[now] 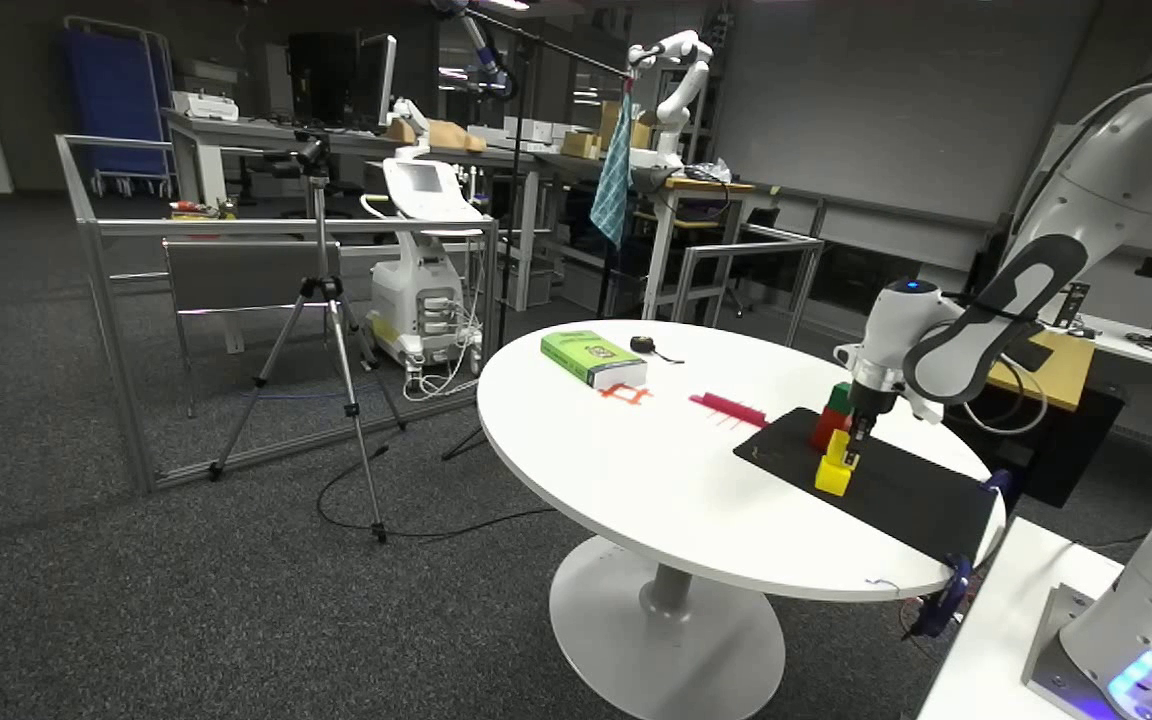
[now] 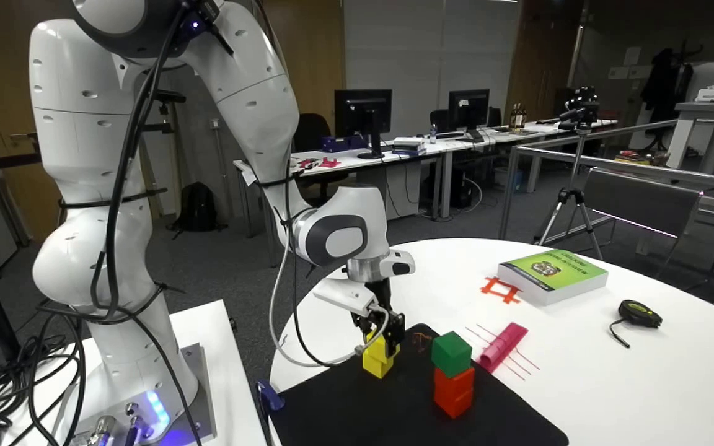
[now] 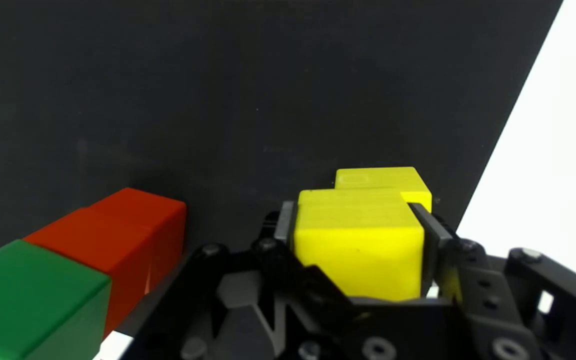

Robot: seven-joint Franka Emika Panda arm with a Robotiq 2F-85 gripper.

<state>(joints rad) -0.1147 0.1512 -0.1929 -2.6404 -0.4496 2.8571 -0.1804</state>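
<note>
As the hand (image 3: 358, 225) clamps the upper cube (image 3: 359, 250), the lower cube (image 3: 383, 177) stands just beneath

Both are yellow, with no long axis. Pads (image 3: 284, 222) press opposite sides of the upper cube. On the mat (image 2: 357, 415), the lower cube is offset slightly right in the wrist view; whether they touch is unclear. The red-and-green stack (image 2: 454, 384) stands apart.

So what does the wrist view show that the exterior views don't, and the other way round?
Only the wrist view clearly shows both pads of the gripper against opposite sides of the upper yellow block.

Only the two exterior views show the green book, the tape measure and the robot arm.

All share that gripper and block, plus the lower yellow block, red blocks, green block and black mat.
</note>
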